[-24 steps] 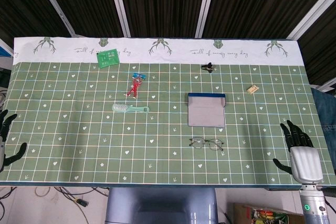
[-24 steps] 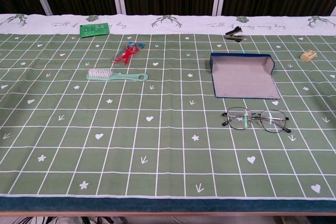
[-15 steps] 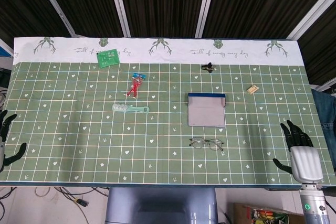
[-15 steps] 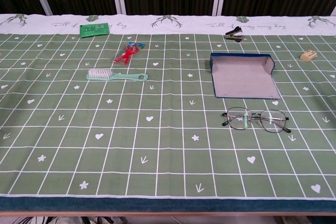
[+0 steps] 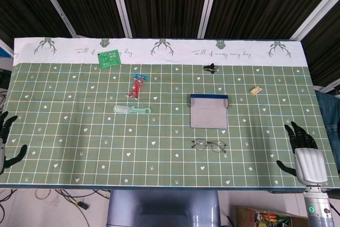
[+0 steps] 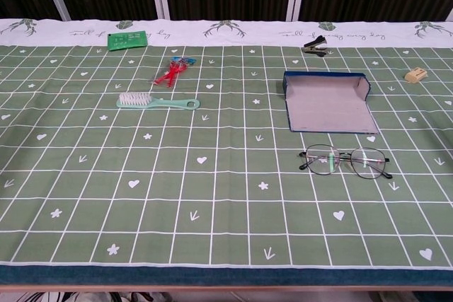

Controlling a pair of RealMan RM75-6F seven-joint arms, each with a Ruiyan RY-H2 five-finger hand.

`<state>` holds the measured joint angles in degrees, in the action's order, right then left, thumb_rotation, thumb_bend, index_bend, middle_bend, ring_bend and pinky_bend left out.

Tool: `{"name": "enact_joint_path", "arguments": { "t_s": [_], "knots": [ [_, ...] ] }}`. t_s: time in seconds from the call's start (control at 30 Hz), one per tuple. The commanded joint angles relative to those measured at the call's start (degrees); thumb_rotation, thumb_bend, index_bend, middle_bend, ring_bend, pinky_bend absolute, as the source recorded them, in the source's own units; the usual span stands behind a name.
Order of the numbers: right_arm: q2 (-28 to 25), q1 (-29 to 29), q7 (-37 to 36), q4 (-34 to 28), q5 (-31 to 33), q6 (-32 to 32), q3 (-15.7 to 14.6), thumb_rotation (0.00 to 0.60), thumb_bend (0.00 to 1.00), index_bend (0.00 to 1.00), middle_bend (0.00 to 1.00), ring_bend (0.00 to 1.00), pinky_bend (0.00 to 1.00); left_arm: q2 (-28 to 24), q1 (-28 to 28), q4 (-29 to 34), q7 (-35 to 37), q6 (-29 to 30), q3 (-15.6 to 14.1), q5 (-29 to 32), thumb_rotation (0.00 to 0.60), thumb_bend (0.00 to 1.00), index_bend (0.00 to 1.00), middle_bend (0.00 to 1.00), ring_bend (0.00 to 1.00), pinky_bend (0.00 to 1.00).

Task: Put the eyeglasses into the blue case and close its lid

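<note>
The eyeglasses (image 5: 208, 144) (image 6: 345, 161) lie folded on the green cloth, just in front of the blue case (image 5: 209, 111) (image 6: 328, 102). The case lies open, its grey inside facing up and its blue rim at the far side. My right hand (image 5: 304, 152) hovers at the table's front right corner, fingers spread, holding nothing, well right of the glasses. My left hand (image 5: 5, 139) shows at the far left edge in the head view, fingers apart and empty. Neither hand shows in the chest view.
A mint brush (image 5: 131, 109) (image 6: 157, 102) lies left of centre. Behind it are a red toy (image 5: 136, 87) (image 6: 172, 73) and a green card (image 5: 110, 58) (image 6: 127, 39). A black stapler (image 5: 210, 68) (image 6: 315, 46) and a beige eraser (image 5: 256, 90) (image 6: 416, 74) sit far right.
My right hand has stayed still. Nothing on the table has moved.
</note>
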<state>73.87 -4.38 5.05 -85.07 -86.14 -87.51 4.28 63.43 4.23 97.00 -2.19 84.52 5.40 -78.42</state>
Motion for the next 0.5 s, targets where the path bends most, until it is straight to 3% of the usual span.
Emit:
{"name": "enact_joint_path", "arguments": {
  "t_s": [0.03, 0.3, 0.5],
  "knots": [
    [-0.03, -0.1, -0.39, 0.09, 0.14, 0.31, 0.05, 0.6, 0.12, 0.0, 0.03, 0.11, 0.19, 0.04, 0.02, -0.01, -0.08, -0.06, 0.0, 0.06, 0.6, 0.33, 0.11, 0.0, 0.0, 0.0],
    [-1.56, -0.46, -4.06, -1.36, 0.88, 2.62, -0.22, 0.6, 0.12, 0.0, 0.03, 0.11, 0.19, 0.27, -0.28, 0.53, 0.6, 0.2, 0.05, 0.43, 0.6, 0.33, 0.11, 0.0, 0.0, 0.0],
    [-11.15, -6.81, -6.87, -9.47, 3.07, 17.18, -0.69, 0.6, 0.12, 0.02, 0.03, 0.11, 0.19, -0.08, 0.08, 0.64, 0.54, -0.43, 0.19, 0.58, 0.6, 0.33, 0.11, 0.0, 0.0, 0.0]
  ]
}}
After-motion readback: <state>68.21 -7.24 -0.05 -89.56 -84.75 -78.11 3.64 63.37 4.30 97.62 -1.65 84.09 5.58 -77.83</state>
